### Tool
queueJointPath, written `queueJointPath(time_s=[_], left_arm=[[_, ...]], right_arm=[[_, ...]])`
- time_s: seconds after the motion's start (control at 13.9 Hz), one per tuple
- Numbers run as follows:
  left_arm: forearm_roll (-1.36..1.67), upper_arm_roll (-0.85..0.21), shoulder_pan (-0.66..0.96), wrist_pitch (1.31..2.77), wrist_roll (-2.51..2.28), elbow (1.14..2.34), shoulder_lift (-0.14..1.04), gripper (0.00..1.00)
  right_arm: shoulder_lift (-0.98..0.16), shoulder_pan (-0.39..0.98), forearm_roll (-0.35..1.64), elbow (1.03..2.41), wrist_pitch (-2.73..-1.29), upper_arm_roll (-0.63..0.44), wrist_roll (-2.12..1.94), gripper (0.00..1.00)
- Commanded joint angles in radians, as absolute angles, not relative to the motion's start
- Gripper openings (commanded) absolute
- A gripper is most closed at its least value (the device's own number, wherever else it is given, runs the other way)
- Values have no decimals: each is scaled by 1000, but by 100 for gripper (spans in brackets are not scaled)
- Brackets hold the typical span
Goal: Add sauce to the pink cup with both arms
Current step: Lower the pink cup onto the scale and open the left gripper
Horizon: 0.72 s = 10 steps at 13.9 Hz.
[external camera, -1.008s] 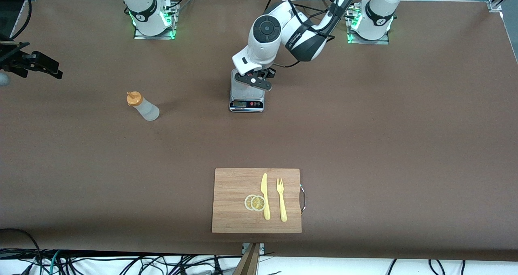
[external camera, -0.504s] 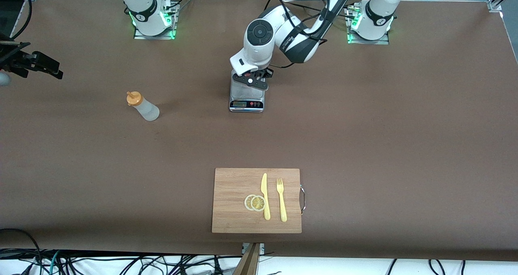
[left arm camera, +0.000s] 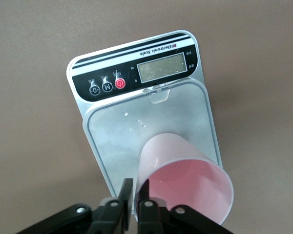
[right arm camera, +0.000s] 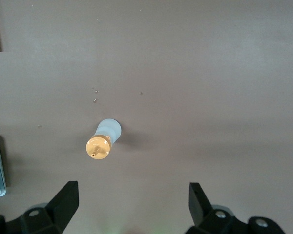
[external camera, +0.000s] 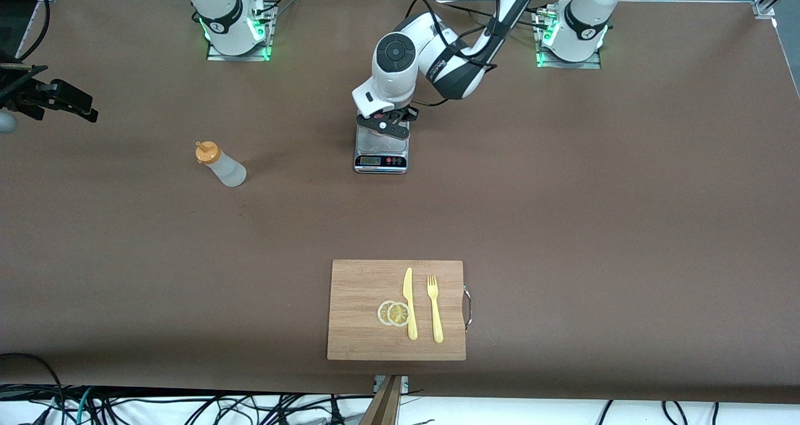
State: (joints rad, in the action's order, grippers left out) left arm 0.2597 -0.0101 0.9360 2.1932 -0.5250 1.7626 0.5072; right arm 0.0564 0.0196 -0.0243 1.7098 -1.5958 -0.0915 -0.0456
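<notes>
Left gripper was seen low over the scale in the upper middle of the front frame, its fingers nearly together and opening around the wall of the pink cup, which sat on the scale's plate. Right gripper was held wide open and empty above the table, at the frame's left edge in the front view. Below it the sauce bottle stood upright, left of centre, its long axis vertical. The right arm was judged much the nearer to the bottle, so a straight descent onto it seemed the likely coming move.
</notes>
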Motion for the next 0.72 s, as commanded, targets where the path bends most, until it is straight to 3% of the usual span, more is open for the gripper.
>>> queueJointPath(time_s=[0.0,0.07,0.29,0.65], left_arm=[[238,9,943,2197,-535,1763,497,79],[239,11,937,2192,-531,1758,489,100],[253,18,914,2169,-535,1750,450,100],[255,83,833,1950,-529,1652,350,100]], right_arm=[[55,18,-9,1709,-1591,-92,-52,100],[54,18,-9,1709,-1591,-92,-52,100],[43,21,-9,1709,-1597,-91,-52,100],[-35,29,81,1707,-1595,-91,-113,100]])
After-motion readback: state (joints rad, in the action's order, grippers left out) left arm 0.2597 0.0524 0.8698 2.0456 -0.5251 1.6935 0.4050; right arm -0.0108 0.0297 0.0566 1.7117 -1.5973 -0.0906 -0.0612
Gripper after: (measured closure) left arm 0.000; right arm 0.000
